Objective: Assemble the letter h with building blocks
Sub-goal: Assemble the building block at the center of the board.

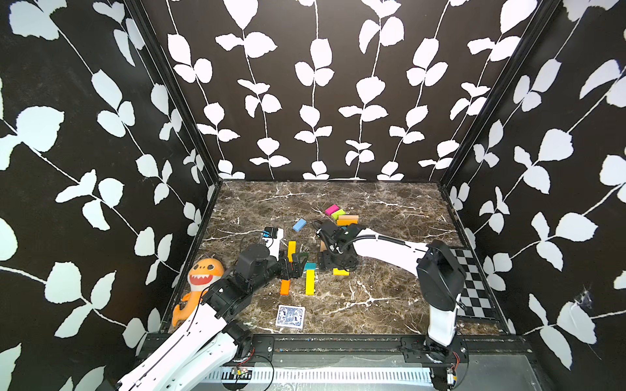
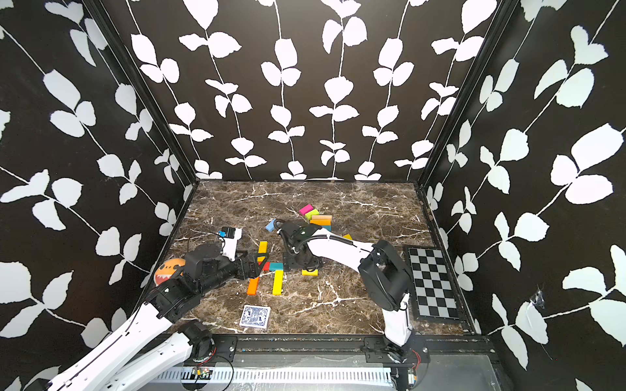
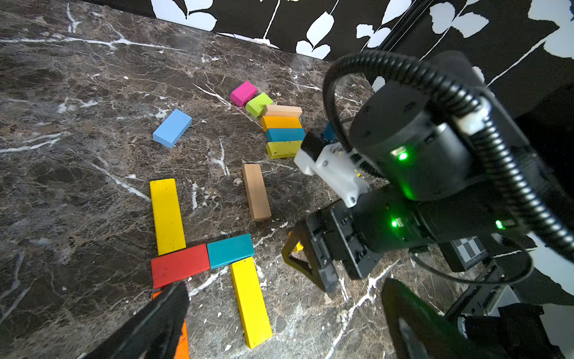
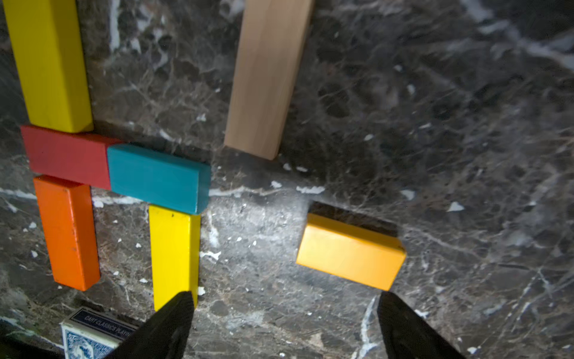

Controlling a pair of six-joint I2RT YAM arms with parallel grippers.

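The building blocks that matter lie flat near the middle of the tabletop (image 1: 372, 304), butted edge to edge so they read as one figure. An upper yellow block (image 4: 46, 62) stands on the red block (image 4: 65, 155), and the orange block (image 4: 68, 233) carries the stem on below it. The teal block (image 4: 155, 177) extends the red one sideways as the bar, and a lower yellow block (image 4: 174, 255) drops from its far end as the short leg. To my eye that already makes an h. The tan block (image 4: 267, 77) and the amber block (image 4: 351, 251) lie apart from it, as spares. More spares sit in a cluster of blocks (image 3: 281, 133) towards the rear, with a light blue block (image 3: 171, 128) lying alone. The right hand (image 4: 284, 298) hovers just beside the amber block, fingers spread wide and empty. The left hand (image 1: 297, 265) is also wide and grips nothing, one finger over the orange block, held still well above the table.
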